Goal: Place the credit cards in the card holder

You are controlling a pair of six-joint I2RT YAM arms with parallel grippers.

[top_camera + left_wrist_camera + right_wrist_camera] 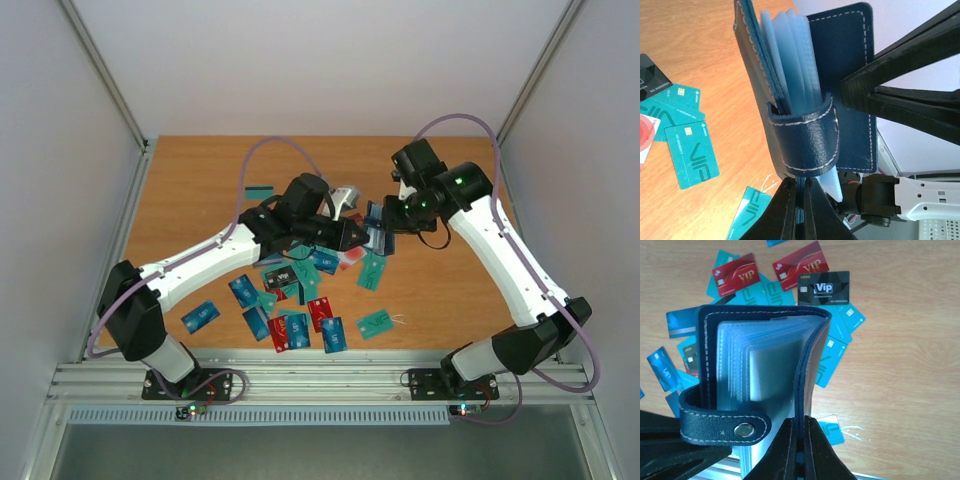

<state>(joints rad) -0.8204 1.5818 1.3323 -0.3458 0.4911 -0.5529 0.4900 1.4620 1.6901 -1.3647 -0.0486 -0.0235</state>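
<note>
The dark navy card holder hangs in the air between both arms, spread open, its clear sleeves fanned out. My left gripper is shut on one cover's edge, just below the clasp strap. My right gripper is shut on the other cover, beside the snap tab. The right arm's fingers show across the holder in the left wrist view. The credit cards lie scattered on the wooden table below, teal, red and black among them.
A small silver camera mount sits behind the left wrist. One blue card sits apart at the far left. White walls enclose the table on three sides. A metal rail runs along the near edge.
</note>
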